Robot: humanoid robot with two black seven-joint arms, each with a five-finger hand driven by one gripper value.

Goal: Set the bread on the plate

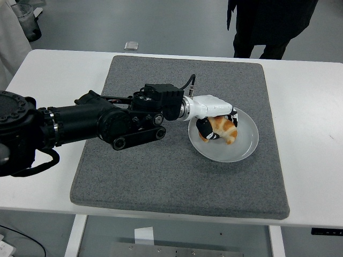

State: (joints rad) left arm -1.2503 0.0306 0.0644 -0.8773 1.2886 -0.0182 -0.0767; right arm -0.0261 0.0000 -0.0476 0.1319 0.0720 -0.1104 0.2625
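White table [305,96], rectangular, carrying a grey felt-like mat [161,171] that covers most of its middle.

Plate [241,150]: round, pale grey-white, shallow; lies on the right half of the mat, well inside its edges.

Bread [225,128]: a croissant, golden-brown with paler bands, in the upper left part of the plate. Its lower end appears to touch the plate surface; whether its full weight rests there cannot be told.

Left hand [214,120]: white shell over the back, black fingers [203,128]. The fingers are curled around the croissant from the left and from above, clamped on it over the plate. The white wrist section joins a black boxy housing with a cable looping up from it.

Left arm [91,123]: black, heavy-jointed, enters from the left edge and reaches across the mat to the plate.

Person [268,21]: dark clothing, standing beyond the far edge of the table, visible only from the waist down.

Small pale square object [131,46] on the floor beyond the table.
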